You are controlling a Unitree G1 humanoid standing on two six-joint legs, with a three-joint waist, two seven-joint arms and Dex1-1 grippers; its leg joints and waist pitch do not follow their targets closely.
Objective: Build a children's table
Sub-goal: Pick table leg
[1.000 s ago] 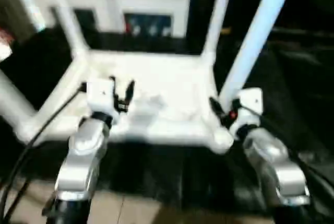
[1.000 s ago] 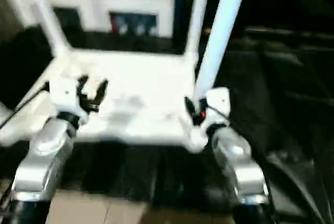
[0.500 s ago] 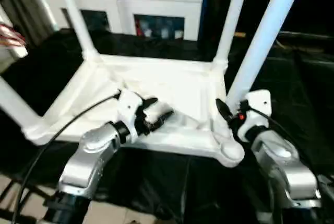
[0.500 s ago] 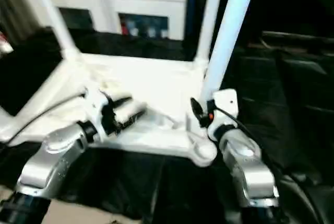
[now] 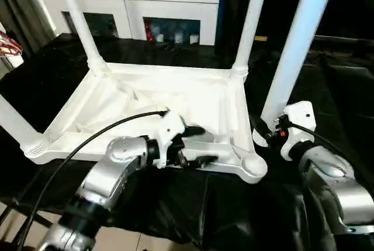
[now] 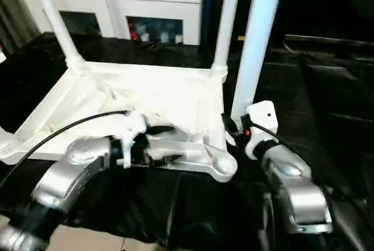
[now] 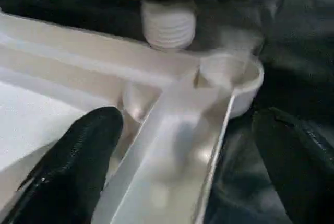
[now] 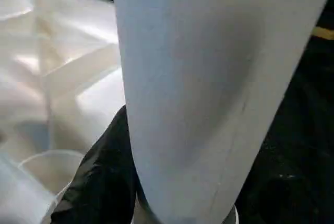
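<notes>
The white tabletop (image 5: 175, 96) lies upside down on black cloth, with three legs standing in its sockets: far left (image 5: 82, 23), far right (image 5: 251, 23) and near left (image 5: 11, 122). My right gripper (image 5: 264, 131) is shut on the fourth leg (image 5: 298, 46), which it holds almost upright. That leg's threaded end (image 7: 168, 25) hangs just beside the near right socket (image 5: 252, 168), outside it. My left gripper (image 5: 198, 145) is open at the tabletop's near rim, close to that socket. Its two fingers (image 7: 68, 166) straddle the rim rib (image 7: 172, 145). A black finger (image 8: 104, 177) presses against the leg.
A white cabinet (image 5: 146, 5) with glass doors stands behind the work. Black cloth (image 5: 327, 87) covers the surface around the tabletop. Light floor tiles (image 5: 146, 242) show below its near edge. A black cable (image 5: 87, 140) runs along my left forearm.
My left gripper has swung right, from over the tabletop's middle to its near rim, and opened wider. The right gripper keeps its hold on the leg. The camera has shifted.
</notes>
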